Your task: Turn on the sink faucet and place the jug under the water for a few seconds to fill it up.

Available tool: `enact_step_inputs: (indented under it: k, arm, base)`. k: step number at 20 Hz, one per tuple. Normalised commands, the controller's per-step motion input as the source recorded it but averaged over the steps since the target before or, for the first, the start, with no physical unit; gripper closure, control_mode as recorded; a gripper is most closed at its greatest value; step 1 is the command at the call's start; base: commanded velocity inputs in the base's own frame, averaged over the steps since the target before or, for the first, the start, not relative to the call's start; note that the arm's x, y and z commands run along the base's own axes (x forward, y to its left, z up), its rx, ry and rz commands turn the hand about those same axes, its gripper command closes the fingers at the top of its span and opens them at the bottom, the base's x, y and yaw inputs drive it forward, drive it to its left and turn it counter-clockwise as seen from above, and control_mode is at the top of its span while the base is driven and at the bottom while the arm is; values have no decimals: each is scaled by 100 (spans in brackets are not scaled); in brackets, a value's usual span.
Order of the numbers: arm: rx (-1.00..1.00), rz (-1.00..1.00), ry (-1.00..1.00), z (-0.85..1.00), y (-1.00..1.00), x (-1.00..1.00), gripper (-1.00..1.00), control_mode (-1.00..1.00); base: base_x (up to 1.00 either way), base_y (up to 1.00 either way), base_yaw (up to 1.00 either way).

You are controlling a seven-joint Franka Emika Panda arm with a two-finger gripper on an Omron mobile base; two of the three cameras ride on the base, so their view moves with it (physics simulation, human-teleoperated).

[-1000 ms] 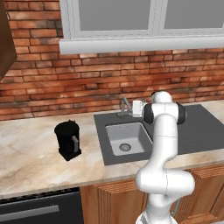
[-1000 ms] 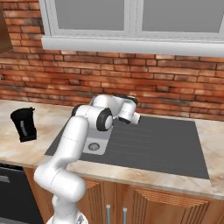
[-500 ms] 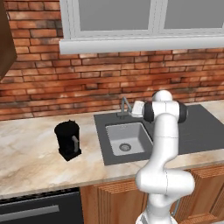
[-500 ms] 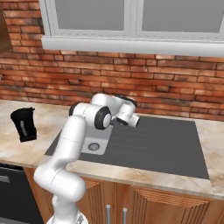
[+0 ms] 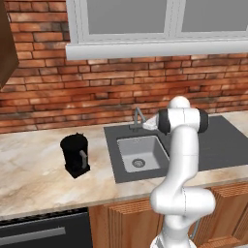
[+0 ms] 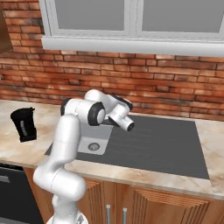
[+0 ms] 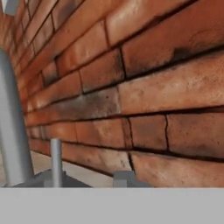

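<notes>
The white arm (image 6: 65, 144) rises from the lower left, bends at a dark joint and reaches over the sink (image 6: 94, 142), whose light grey basin with its round drain shows partly behind the arm, set in a dark grey surround (image 6: 162, 144) that spreads to the right. The black jug (image 6: 24, 124) stands upright on the pale stone worktop (image 6: 17, 144) at the far left, well apart from the sink. A red brick wall (image 6: 175, 87) and a window sill (image 6: 131, 43) lie behind.
</notes>
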Motion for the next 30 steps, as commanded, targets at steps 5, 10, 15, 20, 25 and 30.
enact_step_inputs:
  k: [5, 10, 15, 20, 25, 30]
  arm:
    - [13, -15, 25, 0, -74, 18, 100, -100]
    - [16, -10, 26, -12, -65, 13, 100, -100]
    - [23, -12, 27, -14, -72, 2, 100, -100]
    - [25, -13, 30, -18, -72, 1, 100, -100]
    - [28, -12, 28, -26, -75, 0, 100, -100]
    - [30, -13, 30, -32, -75, 0, 100, -100]
  base:
    - [0, 0, 0]
    - [0, 0, 0]
    - [0, 0, 0]
    - [0, 0, 0]
    - [0, 0, 0]
    - [0, 0, 0]
